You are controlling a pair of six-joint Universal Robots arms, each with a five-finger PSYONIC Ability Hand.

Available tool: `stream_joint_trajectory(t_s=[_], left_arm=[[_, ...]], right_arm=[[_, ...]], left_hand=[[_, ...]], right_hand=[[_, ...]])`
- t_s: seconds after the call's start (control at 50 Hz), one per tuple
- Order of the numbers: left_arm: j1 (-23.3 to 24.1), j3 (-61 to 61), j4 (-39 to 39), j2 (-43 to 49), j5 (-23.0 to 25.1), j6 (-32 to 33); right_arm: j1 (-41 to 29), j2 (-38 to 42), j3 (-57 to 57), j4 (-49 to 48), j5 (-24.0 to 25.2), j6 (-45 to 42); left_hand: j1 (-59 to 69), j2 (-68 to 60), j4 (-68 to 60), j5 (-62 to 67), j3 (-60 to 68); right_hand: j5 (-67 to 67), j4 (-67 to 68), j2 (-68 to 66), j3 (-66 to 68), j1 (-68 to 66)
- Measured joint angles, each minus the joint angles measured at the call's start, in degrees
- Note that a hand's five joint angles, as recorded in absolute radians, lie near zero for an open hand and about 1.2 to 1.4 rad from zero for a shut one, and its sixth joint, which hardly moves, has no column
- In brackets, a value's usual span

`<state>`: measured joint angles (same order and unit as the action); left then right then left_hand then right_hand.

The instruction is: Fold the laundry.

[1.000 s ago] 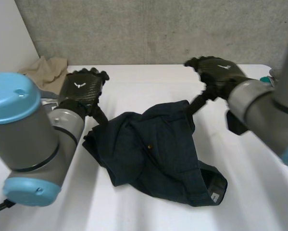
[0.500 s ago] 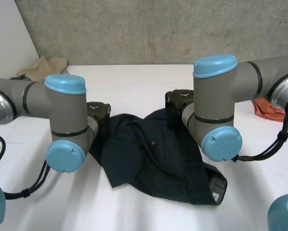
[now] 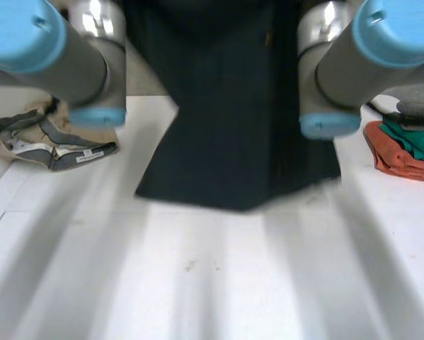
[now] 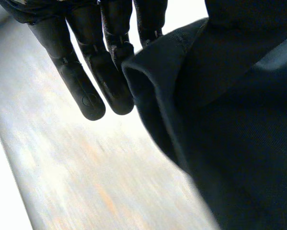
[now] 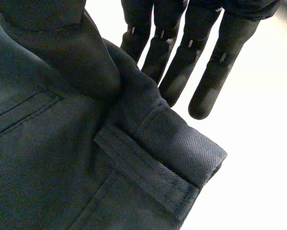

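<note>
Holding the dark garment (image 3: 233, 134) above the table (image 3: 212, 283), my left hand (image 4: 95, 72) and right hand (image 5: 181, 62) each pinch its upper edge, fingers nearly straight; both thumbs show on the cloth.

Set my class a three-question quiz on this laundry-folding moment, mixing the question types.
1. True or false: the dark garment hangs between both arms.
2. What lies on the table at the robot's right? A) orange cloth B) a shoe C) a bowl
3. Fill in: the left robot hand and right robot hand hold the garment with ___ fingers.
Key: 1 true; 2 A; 3 straight.
</note>
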<state>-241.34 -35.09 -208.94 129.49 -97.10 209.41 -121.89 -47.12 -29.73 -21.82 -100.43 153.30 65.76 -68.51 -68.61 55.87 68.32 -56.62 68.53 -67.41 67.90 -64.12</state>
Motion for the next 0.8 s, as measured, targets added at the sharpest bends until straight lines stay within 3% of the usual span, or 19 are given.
stream_joint_trajectory(t_s=[0.1, 0.2, 0.42, 0.64, 0.72, 0.8], left_arm=[[-0.06, -0.17, -6.15, -3.95, 4.18, -0.05], [-0.06, -4.61, -6.48, -5.43, 5.20, -0.50], [-1.03, -28.45, -7.19, -8.14, 5.76, -0.76], [0.16, -49.63, -5.48, -5.34, 5.59, 0.09], [1.00, -54.58, -2.54, -6.99, 5.46, 0.27], [1.80, -61.44, 4.86, -13.88, 5.27, 0.49]], right_arm=[[0.82, -4.45, -2.65, -10.05, 1.79, -1.56], [0.88, -6.49, -6.09, -10.35, 3.80, -1.27], [1.45, -6.41, -21.80, -6.44, 6.45, -1.49], [2.72, 5.56, -30.37, 4.40, 9.78, -4.33], [2.82, 5.83, -32.26, 9.04, 10.08, -4.97], [3.10, 0.78, -37.87, 15.49, 11.42, -5.37]], left_hand=[[0.00, 0.00, 0.00, 0.00, 0.00], [0.00, 0.00, 0.00, 0.00, 0.00], [0.00, -0.05, -0.02, 0.00, 0.05], [0.00, -0.06, -0.03, 0.00, 0.05], [0.00, -0.06, -0.03, 0.00, 0.05], [0.00, -0.06, -0.04, 0.00, 0.05]], right_hand=[[-0.22, 0.00, 0.00, 0.00, 0.00], [-0.22, 0.01, 0.00, 0.00, 0.00], [-0.22, 0.02, 0.00, 0.01, 0.00], [-0.41, 0.03, 0.00, 0.30, 0.00], [-0.41, 0.03, 0.00, 0.32, 0.00], [-0.42, 0.04, 0.00, 0.48, 0.00]])
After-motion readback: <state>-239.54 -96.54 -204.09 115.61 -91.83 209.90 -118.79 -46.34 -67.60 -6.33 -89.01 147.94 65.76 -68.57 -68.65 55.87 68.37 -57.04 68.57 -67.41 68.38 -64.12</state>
